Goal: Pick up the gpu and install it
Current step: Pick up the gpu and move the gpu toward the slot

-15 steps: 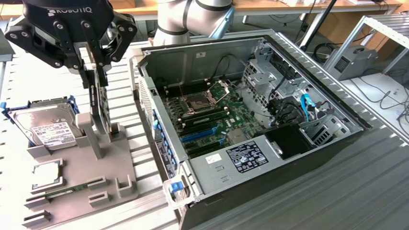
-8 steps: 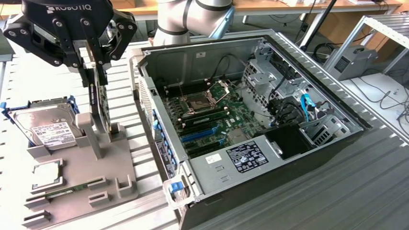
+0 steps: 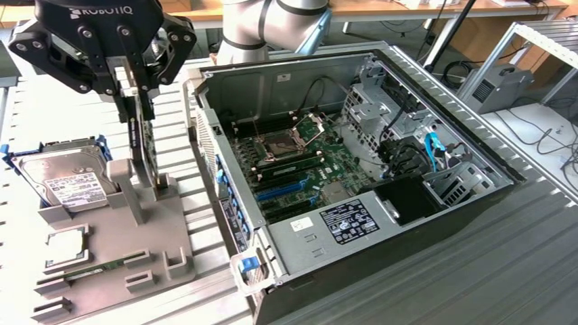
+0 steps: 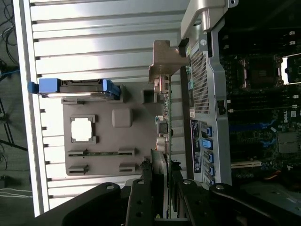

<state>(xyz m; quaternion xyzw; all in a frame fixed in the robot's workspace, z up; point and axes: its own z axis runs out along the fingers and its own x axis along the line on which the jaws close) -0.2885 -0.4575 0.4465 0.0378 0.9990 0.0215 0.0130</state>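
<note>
**Item 1. Gripper [image 3: 135, 91].** Black, with two fingers. "ROBOTIQ" is printed in white across the top of its body. It points straight down over the gray parts tray [image 3: 172, 233]. The fingers are drawn in on either side of the gpu [image 3: 145, 139] and pinch the card's upper edge.

**Item 2. Gpu.** A thin card standing on edge, upright, directly below the claw. Its lower end sits among the upright posts of the tray. I cannot tell whether it is seated there or just clear. In the wrist view it appears edge-on between the fingers.

**Item 3. Arm [image 3: 267, 27].** Whitish tube with black bands. It rises behind the far wall of the computer case [image 3: 470, 223], and the wrist reaches across to the tray side.

**Item 4. Tray contents.**
- The hard drive [image 3: 68, 177] is propped up in blue rails. Its white label has print too fine to read.
- The processor chip [image 3: 68, 245] lies flat in a square recess.
- The memory stick [image 3: 91, 272] lies in a slot near the tray's front.

**Item 5. Computer case.** It lies open, just beside the tray on the exterior view's right.
- The motherboard [image 3: 307, 169] shows an open processor socket [image 3: 284, 143] and blue expansion slots [image 3: 280, 191].
- The power supply label [image 3: 348, 220] is black and white, and its text is illegible.
- In the wrist view, lettering on the board [image 4: 295, 113] appears to read "DELL".
</note>
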